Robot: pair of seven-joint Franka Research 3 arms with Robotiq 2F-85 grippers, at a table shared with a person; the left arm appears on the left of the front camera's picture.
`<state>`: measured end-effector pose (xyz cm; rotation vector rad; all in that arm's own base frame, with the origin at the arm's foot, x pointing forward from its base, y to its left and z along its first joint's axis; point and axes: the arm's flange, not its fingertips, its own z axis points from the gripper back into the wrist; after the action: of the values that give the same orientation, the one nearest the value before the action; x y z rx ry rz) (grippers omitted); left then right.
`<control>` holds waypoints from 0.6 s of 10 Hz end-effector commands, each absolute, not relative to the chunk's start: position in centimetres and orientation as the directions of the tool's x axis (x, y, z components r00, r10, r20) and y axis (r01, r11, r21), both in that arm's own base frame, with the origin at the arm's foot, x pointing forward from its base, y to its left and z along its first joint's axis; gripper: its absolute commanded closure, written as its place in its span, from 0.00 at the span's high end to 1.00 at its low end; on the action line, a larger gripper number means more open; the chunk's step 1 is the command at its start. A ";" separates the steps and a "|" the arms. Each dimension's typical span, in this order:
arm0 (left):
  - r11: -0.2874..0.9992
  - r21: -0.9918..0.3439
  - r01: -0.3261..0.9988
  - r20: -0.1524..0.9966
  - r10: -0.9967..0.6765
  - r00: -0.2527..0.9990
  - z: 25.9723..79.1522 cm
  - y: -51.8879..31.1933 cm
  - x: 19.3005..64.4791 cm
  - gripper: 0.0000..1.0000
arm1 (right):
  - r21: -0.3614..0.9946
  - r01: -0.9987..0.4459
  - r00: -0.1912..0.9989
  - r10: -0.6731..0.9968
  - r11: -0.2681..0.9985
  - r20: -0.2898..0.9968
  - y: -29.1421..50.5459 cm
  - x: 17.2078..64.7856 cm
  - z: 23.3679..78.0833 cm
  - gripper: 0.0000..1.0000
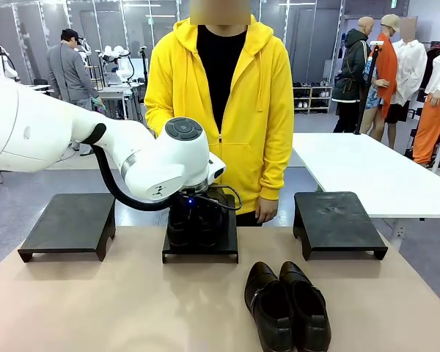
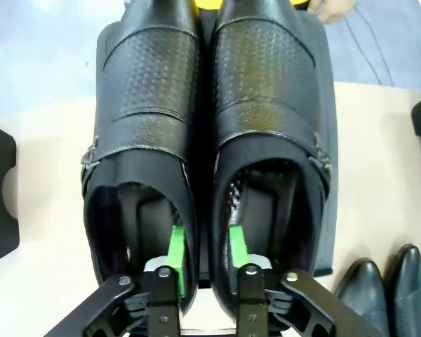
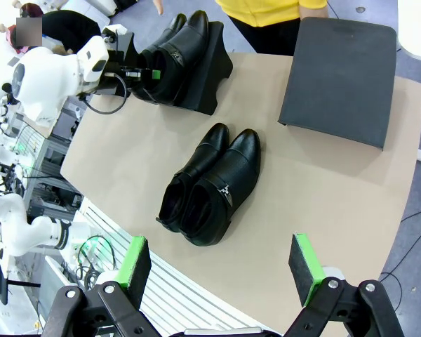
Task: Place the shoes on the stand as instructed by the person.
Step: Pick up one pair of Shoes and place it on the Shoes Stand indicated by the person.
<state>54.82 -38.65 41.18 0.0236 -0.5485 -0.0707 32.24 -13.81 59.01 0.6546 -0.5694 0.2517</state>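
Black leather shoes (image 2: 266, 105) sit on the middle stand (image 1: 200, 253), left jaws opening around their touching inner walls. Best open gently, then lift straight. Right jaws wide; second pair (image 1: 287, 304) on tabletop (image 1: 95, 308).

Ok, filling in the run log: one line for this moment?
left gripper: opening on one pair of shoes, on middle stand | right gripper: open, above table | other pair: on table, untouched

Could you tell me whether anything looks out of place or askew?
Nothing stands out: one pair sits square on the middle stand at the left gripper; the other pair lies neatly on the table.
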 end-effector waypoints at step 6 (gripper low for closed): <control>0.999 0.042 0.023 0.557 -0.042 0.829 42.1 -38.5 54.4 0.93 | 0.499 -0.409 0.810 0.052 0.764 0.584 -13.9 32.3 59.0 1.00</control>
<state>55.00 -38.62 42.05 0.0172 -0.5618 -0.0639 32.24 -13.82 59.02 0.6546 -0.5695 0.2518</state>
